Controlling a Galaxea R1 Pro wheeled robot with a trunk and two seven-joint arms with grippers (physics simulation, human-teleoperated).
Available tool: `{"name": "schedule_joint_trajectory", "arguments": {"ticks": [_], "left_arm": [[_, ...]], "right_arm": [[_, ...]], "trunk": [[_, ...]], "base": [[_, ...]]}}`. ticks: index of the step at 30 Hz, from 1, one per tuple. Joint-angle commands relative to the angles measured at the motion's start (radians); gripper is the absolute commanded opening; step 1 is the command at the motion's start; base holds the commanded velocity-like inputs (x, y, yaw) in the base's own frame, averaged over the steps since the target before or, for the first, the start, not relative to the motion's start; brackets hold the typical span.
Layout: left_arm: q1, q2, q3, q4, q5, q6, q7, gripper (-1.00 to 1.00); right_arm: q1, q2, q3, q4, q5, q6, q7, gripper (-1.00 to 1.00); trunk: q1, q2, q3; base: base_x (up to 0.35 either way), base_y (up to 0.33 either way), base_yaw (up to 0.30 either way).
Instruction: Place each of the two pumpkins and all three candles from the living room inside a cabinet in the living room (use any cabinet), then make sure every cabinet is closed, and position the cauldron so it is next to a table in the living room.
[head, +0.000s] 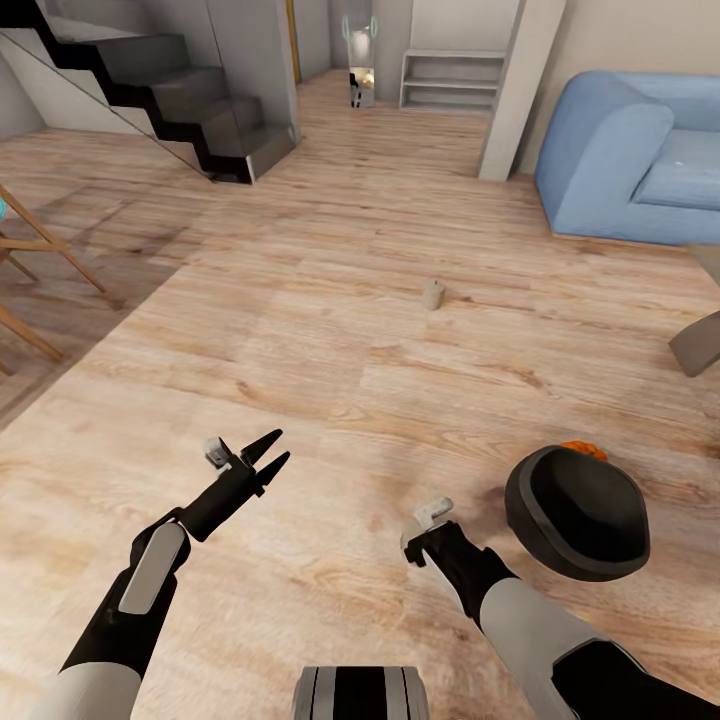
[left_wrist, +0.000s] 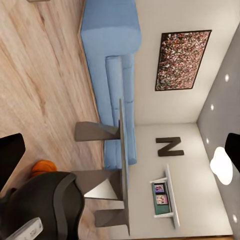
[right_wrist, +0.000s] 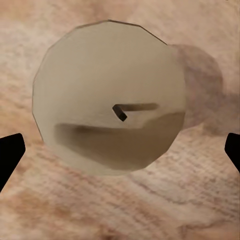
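Observation:
My right gripper (head: 428, 522) points straight down at the wooden floor. In the right wrist view a pale beige candle (right_wrist: 110, 95) with a short dark wick stands upright between its open fingertips (right_wrist: 10, 152), which stay clear of it. A second candle (head: 432, 293) stands on the floor farther ahead. The black cauldron (head: 578, 512) stands upright on the floor just right of my right arm, with an orange pumpkin (head: 584, 450) behind it. The left wrist view shows the cauldron (left_wrist: 45, 200), the pumpkin (left_wrist: 42, 166) and the grey table (left_wrist: 121, 165). My left gripper (head: 265, 460) hovers open and empty.
A blue sofa (head: 630, 150) stands at the right, with a grey table leg (head: 697, 343) at the right edge. Dark stairs (head: 170, 80) rise at the back left and wooden chair legs (head: 30, 250) reach in from the left. A grey pillar (head: 520, 90) stands behind.

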Motion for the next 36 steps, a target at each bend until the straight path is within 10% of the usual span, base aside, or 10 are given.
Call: {"name": "schedule_joint_trajectory", "arguments": {"ticks": [1, 36], "left_arm": [[0.0, 0.0, 0.0, 0.0, 0.0, 0.0, 0.0, 1.0], [0.0, 0.0, 0.0, 0.004, 0.0, 0.0, 0.0, 1.0]], "right_arm": [[0.0, 0.0, 0.0, 0.0, 0.0, 0.0, 0.0, 1.0], [0.0, 0.0, -0.001, -0.013, -0.004, 0.002, 0.006, 1.0]], "trunk": [[0.0, 0.0, -0.004], [0.002, -0.001, -0.019]], "base": [[0.0, 0.0, 0.0], [0.039, -0.003, 0.0]]}}
